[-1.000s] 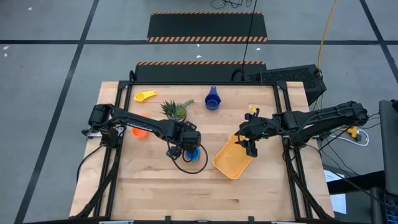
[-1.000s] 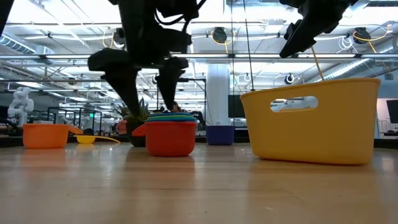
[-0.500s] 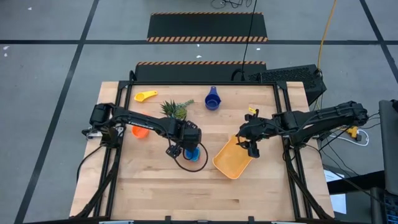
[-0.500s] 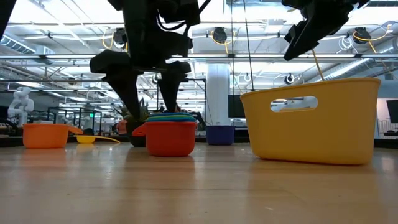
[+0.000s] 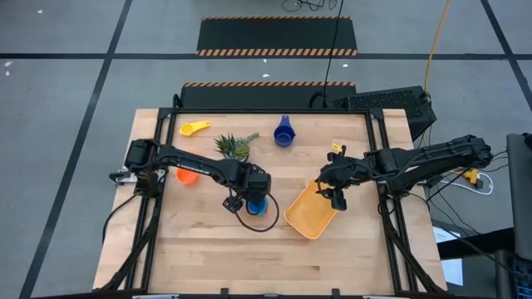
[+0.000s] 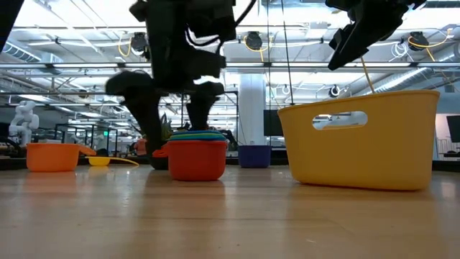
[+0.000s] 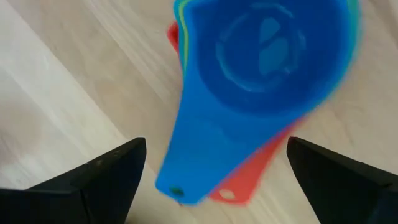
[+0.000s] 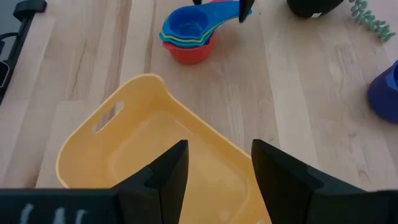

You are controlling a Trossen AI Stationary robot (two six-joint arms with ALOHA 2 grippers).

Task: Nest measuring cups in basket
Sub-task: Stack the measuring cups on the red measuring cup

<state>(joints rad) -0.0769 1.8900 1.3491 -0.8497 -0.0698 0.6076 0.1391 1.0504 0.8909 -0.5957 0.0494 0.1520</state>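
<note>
A nested stack of measuring cups (image 5: 257, 205), blue on top and red at the bottom, stands on the table left of the basket (image 5: 309, 213). Its handles (image 7: 199, 162) point at my left gripper (image 5: 248, 196). That gripper is open just above the stack, one finger on either side of the handles, touching nothing. My right gripper (image 5: 336, 198) hangs open over the basket's far right end (image 8: 155, 143). The dark blue cup (image 5: 284, 133) and the yellow cup (image 5: 195, 128) stand alone near the far edge.
An orange cup (image 5: 186, 175) sits at the left, and a spiky potted plant (image 5: 235, 147) stands just beyond the left gripper. A black cable loops from my left arm, above the table. Bare wood lies along the near edge.
My left gripper has come down slightly over the stack and stays open. The stack and the basket have not moved.
</note>
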